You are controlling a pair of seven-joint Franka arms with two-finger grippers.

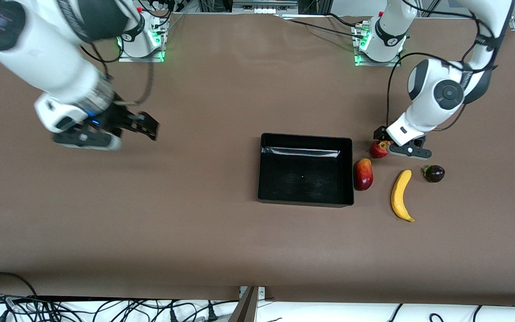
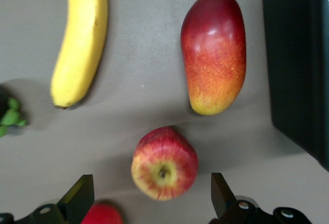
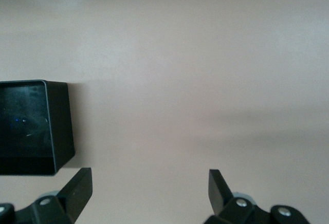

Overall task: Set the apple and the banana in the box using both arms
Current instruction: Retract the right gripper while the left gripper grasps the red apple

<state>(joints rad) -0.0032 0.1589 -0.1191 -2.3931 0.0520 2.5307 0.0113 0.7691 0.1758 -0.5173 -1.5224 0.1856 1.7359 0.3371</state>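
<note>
1. The box (image 1: pixel 306 170) is taken as the landmark; it is seen to be empty, so neither fruit is yet placed.
2. The apple (image 2: pixel 164 163) is found just off the box's corner toward the left arm's end of the table, farther from the front camera than the mango-like fruit (image 1: pixel 363 174), which lies right beside the box wall.
3. The banana (image 1: pixel 401 195) is seen farther from the box toward the left arm's end, near the mango-like fruit but apart from it, with a dark purple fruit (image 1: pixel 433 173) farther out again from the box.
4. The left gripper (image 2: pixel 151 196) is held low over the apple with its fingers spread and nothing grasped; the apple is framed between the fingers in the left wrist view.
5. The right gripper (image 1: pixel 143 125) is held over bare table (image 1: pixel 204 89), well away from the box toward the right arm's end, its fingers released and empty.
6. A plain red fruit (image 2: pixel 102 215) is glimpsed right by one left finger; it could be struck or caught in the closing, or mistaken for the apple.
7. The round apple could be squeezed out sideways if the jaws are closed off-centre, and could be rolled into the mango-like fruit.
8. The box wall could be clipped, and the box shoved, if the apple is carried over too low.
9. The banana lies deep in the left arm's space; a long reach by the right arm is judged likely, and a collision between the arms could follow.
</note>
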